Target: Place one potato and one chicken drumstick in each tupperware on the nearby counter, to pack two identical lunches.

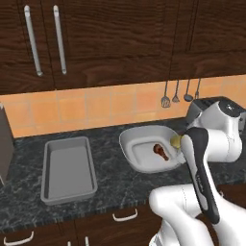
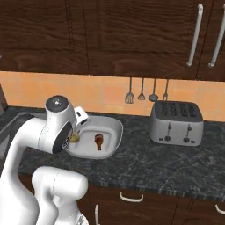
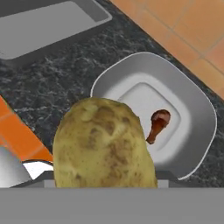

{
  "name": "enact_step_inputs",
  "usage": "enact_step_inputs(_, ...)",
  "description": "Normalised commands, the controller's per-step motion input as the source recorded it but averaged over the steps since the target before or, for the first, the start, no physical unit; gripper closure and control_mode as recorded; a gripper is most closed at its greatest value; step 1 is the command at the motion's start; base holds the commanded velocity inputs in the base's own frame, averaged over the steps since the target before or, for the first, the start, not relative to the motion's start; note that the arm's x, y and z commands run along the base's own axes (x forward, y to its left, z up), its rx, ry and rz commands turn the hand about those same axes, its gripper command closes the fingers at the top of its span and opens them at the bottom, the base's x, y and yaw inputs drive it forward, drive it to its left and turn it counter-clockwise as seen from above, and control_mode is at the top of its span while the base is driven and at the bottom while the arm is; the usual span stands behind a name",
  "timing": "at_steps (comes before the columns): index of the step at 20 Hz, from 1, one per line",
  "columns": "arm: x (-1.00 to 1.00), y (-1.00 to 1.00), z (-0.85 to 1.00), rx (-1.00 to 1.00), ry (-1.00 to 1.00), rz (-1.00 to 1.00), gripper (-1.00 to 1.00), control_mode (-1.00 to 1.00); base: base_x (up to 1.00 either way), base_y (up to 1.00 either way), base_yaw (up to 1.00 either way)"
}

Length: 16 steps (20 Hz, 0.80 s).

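Note:
My gripper (image 3: 105, 179) is shut on a golden-brown potato (image 3: 105, 146), which hides the fingertips. The potato (image 1: 176, 140) hangs over the right rim of the white tupperware dish (image 1: 132, 139), seen small beside my wrist (image 2: 75, 138). One orange-brown chicken drumstick (image 1: 161, 151) lies in the dish's middle (image 3: 157, 124). The grey rectangular tupperware tray (image 1: 67, 168) stands empty to the left on the dark counter (image 1: 110, 178).
A silver toaster (image 2: 176, 122) stands on the counter right of the dish. Kitchen utensils (image 2: 147, 92) hang on the orange tiled wall behind. A dark grey appliance (image 1: 5, 139) stands at the far left. Drawers with silver handles (image 2: 132, 197) run below the counter's front edge.

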Motion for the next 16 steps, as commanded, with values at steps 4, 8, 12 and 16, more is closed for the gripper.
enact_step_inputs(4, 0.84, 0.25, -0.45, -0.06, 0.16, -0.03, 1.0, -1.0, 0.0, 0.0, 0.0)
enact_step_inputs(8, 0.66, 0.32, -0.39, -0.01, 0.02, -0.17, 1.0, -1.0, 0.0, 0.0, 0.0)
enact_step_inputs(12, 0.63, 0.1, -0.47, 0.01, 0.01, -0.24, 1.0, -1.0, 0.0, 0.0, 0.0)
enact_step_inputs(16, 0.78, 0.0, -0.38, 0.04, 0.11, -0.06, 1.0, -1.0, 0.0, 0.0, 0.0)
